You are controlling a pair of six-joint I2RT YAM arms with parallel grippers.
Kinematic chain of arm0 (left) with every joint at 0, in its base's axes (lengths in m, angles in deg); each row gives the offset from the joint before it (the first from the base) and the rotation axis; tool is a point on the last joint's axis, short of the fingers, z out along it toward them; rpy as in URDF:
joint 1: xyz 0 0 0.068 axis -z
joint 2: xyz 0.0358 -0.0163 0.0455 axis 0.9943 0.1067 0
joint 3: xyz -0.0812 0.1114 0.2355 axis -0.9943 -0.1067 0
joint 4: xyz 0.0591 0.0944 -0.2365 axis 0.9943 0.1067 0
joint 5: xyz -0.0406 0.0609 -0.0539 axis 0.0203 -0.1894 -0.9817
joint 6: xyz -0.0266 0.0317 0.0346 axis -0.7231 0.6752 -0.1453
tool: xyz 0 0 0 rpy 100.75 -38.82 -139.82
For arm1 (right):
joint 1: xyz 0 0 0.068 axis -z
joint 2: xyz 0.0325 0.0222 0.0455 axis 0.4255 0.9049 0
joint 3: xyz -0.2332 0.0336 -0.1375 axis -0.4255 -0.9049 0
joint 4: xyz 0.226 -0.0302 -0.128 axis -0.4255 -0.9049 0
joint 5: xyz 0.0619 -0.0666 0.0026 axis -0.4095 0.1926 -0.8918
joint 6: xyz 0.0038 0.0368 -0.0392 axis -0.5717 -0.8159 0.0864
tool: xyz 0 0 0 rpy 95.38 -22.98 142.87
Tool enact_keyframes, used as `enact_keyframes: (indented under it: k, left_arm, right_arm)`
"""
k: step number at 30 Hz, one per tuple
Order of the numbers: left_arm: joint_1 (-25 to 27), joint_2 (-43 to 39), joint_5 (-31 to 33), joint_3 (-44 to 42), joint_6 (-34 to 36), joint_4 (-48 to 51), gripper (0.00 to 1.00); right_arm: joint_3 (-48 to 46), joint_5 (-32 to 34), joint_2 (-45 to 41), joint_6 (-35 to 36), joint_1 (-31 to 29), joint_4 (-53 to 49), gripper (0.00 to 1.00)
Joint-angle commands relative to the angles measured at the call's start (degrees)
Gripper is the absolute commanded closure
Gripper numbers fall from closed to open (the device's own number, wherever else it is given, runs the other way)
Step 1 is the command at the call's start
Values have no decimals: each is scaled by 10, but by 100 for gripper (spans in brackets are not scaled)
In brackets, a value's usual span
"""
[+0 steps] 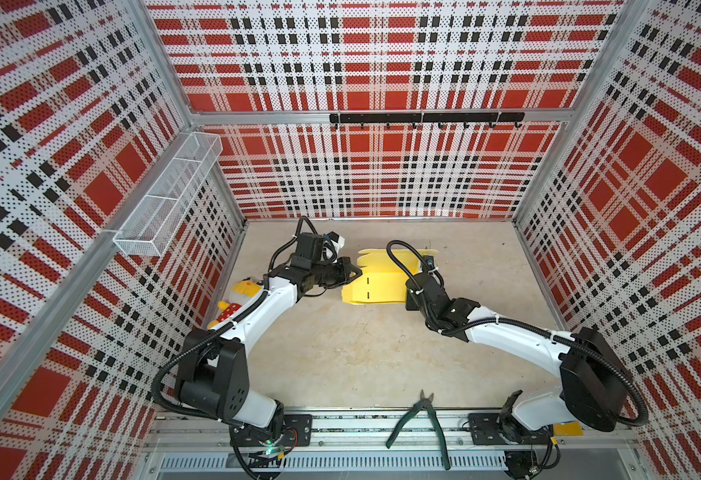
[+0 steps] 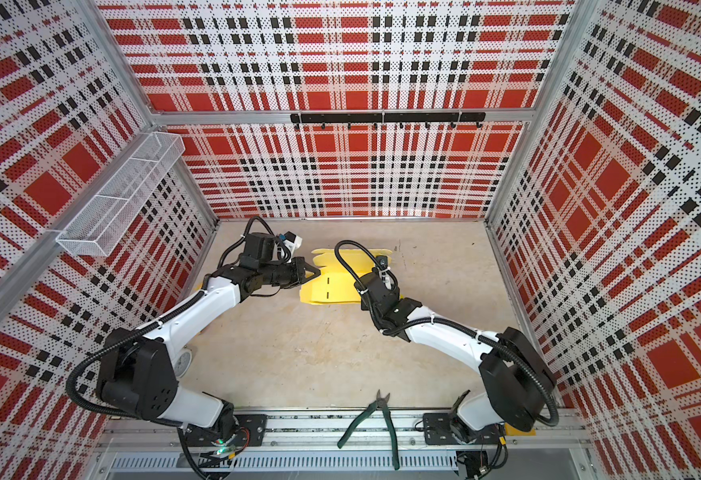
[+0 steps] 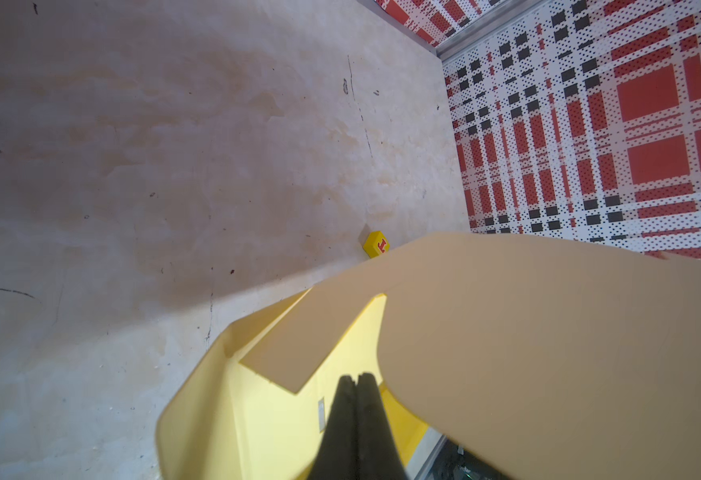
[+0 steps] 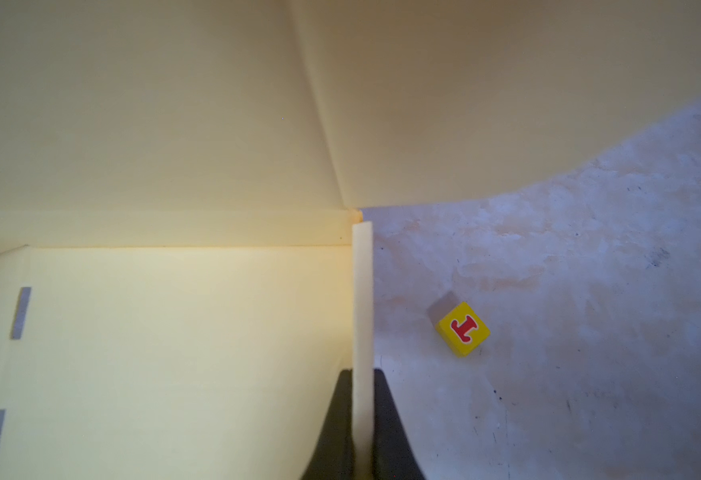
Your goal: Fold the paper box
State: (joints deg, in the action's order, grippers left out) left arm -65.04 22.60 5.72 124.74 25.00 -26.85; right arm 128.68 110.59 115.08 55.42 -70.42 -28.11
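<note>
The paper box is held partly folded in the air over the back middle of the table, pale yellow, with two slots in its base and rounded tabs toward the rear. My left gripper is at the box's left end. In the left wrist view its fingers are pressed together with nothing between them, above the yellow inner panel and under a raised flap. My right gripper is shut on an upright side flap at the box's right end. The arm hides that grip in both top views.
A small yellow cube with a red mark sits on the table just beyond the box. A yellow plush toy lies under the left arm. Green pliers rest at the front edge. A wire basket hangs on the left wall.
</note>
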Motion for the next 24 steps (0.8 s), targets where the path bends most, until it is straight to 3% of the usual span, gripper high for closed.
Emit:
enact_keyframes:
  k: [1, 5, 10, 15, 24]
  left_arm:
    - [-7, -11, -3, -3, -16, -17, 100]
    - [-30, -21, -23, 16, -31, -14, 100]
    - [-46, -18, -5, 47, 0, 12, 100]
    - [-41, -12, 30, 38, 19, 27, 100]
    - [-26, -4, 31, 49, 23, 33, 100]
  right_arm:
    - [4, 11, -15, -10, -3, 52, 100]
    - [13, 29, -15, -9, -3, 17, 100]
    - [-9, 13, -17, -4, -5, 56, 100]
    - [-7, 23, -17, 14, -15, 76, 100]
    - [12, 39, -11, 27, -23, 67, 100]
